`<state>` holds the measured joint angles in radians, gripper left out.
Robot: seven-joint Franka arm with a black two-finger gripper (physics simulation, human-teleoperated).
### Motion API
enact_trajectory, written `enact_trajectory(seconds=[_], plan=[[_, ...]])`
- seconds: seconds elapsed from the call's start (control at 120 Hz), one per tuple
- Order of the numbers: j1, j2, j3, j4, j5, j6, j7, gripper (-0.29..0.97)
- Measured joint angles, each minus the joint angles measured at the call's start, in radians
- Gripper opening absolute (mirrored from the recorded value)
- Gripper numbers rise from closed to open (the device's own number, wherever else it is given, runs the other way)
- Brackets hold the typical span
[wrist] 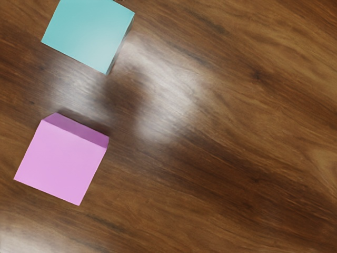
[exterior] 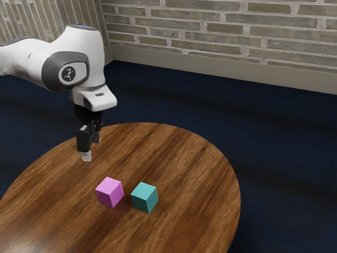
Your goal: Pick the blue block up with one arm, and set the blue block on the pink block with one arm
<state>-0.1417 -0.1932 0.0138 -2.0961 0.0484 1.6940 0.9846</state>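
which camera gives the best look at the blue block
The exterior view: the blue block is whole there, three faces showing, on the table beside the pink block but apart from it. The wrist view shows the blue block from above, mainly its top face, one corner cut off by the picture's edge.

Round wooden table (exterior: 184, 153) (glossy); dark blue carpet (exterior: 274, 121); brick wall (exterior: 221, 26) behind

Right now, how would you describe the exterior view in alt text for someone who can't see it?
A white robot arm holds its black gripper over a round wooden table, away from a pink block and a teal-blue block that sit side by side, apart. Dark blue carpet and a brick wall lie behind.
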Motion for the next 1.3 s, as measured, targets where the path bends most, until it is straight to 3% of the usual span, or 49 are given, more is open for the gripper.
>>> enact_trajectory(seconds=[0.575,1.3], plan=[[-0.031,0.251,-0.029,-0.039,0.009,0.41,0.287,0.68],[-0.008,0.392,-0.053,-0.035,-0.037,0.583,0.412,0.68]])
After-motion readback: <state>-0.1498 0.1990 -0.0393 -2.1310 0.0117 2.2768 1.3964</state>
